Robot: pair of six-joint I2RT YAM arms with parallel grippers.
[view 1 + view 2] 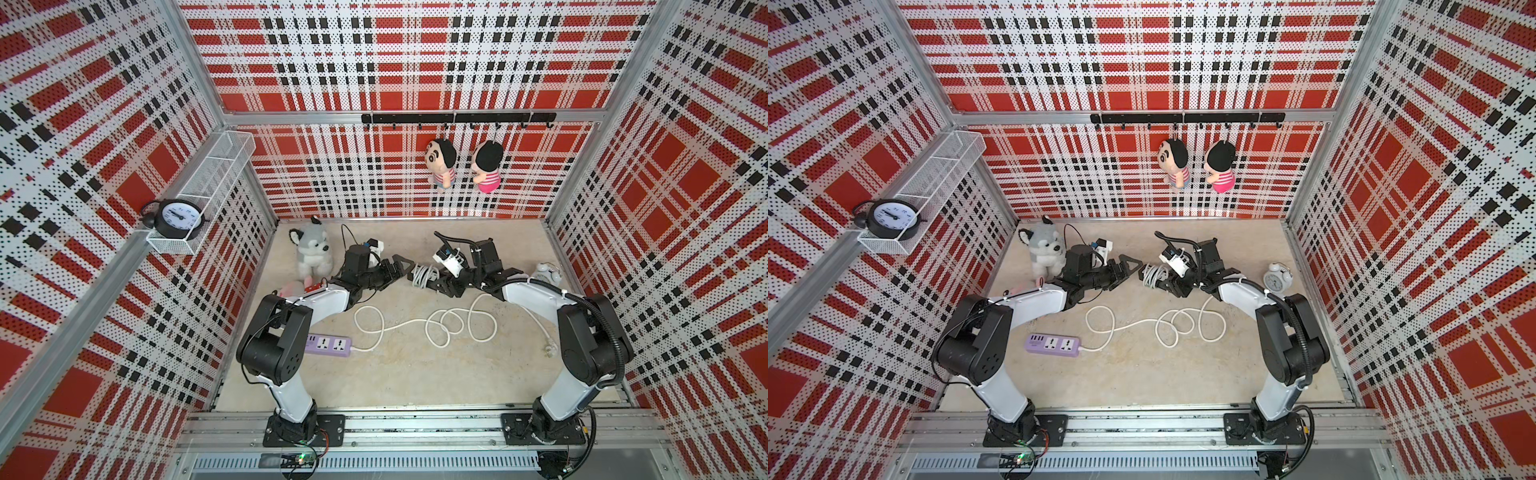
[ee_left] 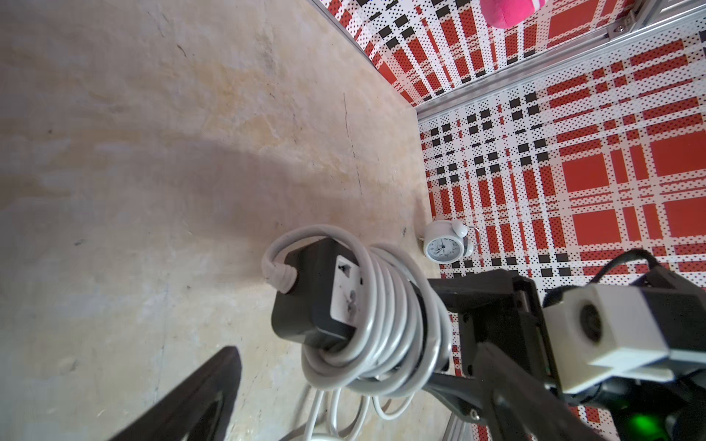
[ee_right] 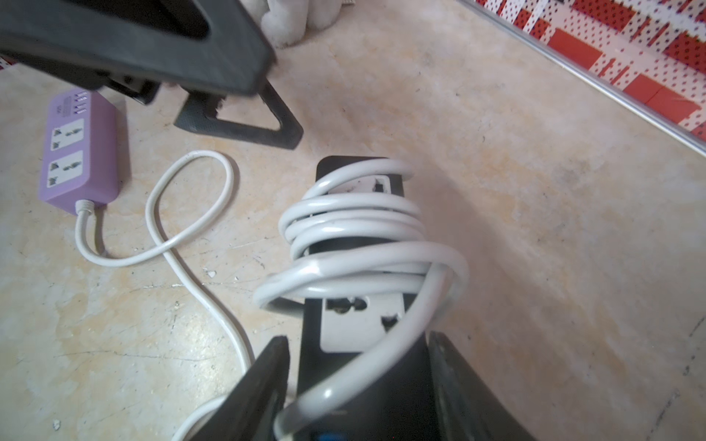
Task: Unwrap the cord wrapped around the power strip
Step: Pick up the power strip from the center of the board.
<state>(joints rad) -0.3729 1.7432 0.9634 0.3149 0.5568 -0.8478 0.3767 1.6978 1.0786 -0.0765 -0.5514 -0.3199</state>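
Broadly, the beige table (image 1: 415, 382) carries everything. The left arm (image 1: 324, 299) and right arm (image 1: 528, 293) reach over its far half until their tools nearly meet. A grey plush dog (image 1: 312, 253) sits at the far left corner. Nearer the front left lies a purple power strip (image 1: 328, 345). Its white cable (image 1: 399, 326) trails in loose loops across the middle of the table.

The black power strip (image 3: 345, 324) is at the far centre, with the right gripper (image 3: 359, 340) clamped on one end of it. Its long axis runs across the table from that gripper toward the left gripper (image 1: 404, 270). The free end, where the cord leaves the body, points at the left one. The cord (image 3: 355, 214) is wound in several turns around the strip's middle, crosswise to its length. The left gripper is spread wide and empty, just beside that free end and not touching it. A small white alarm clock (image 1: 547, 272) stands near the table's right edge.
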